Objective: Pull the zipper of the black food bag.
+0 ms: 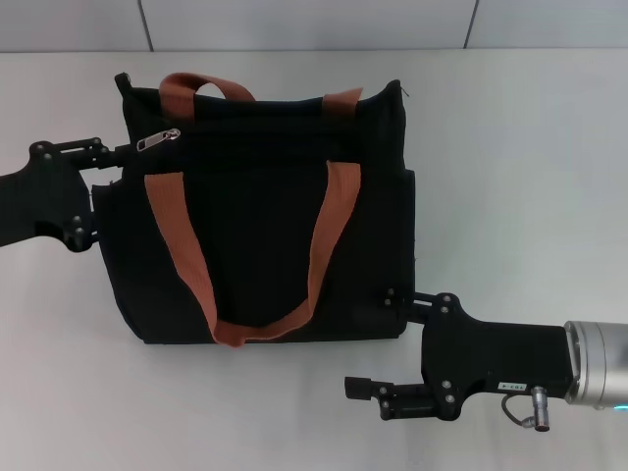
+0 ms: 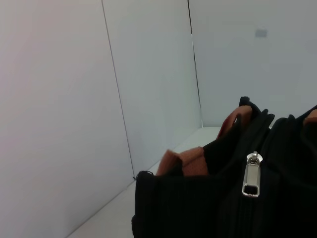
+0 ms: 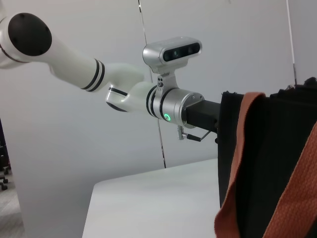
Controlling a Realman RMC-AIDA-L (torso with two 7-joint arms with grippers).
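Black food bag [image 1: 265, 216] stands upright on the white table [image 1: 530, 177], one bag only, with two orange-brown straps [image 1: 329, 245] and one zipper [image 1: 157, 139], whose silver tab sits at the bag's upper corner on the robot's left side.

Nearest the robot, the right gripper [image 1: 392, 343] sits at the bag's near right corner; one finger touches the fabric edge and the other stands well apart over the bare table, so the claw is wide open and holds nothing.

Farther off, the left gripper [image 1: 106, 186] is against the bag's left edge, just beside the zipper. Whether its claw is open or closed cannot be told. The left wrist view shows the zipper tab close up, hanging free and ungrasped.

The step in hand looks like the approach: the zip line appears open and the tab not yet taken. The next move likely calls for a precise pinch on the small tab, then a steady pull along the zip line toward the right while the bag is braced.

Farthest back stands the pale panelled wall [image 1: 314, 25].
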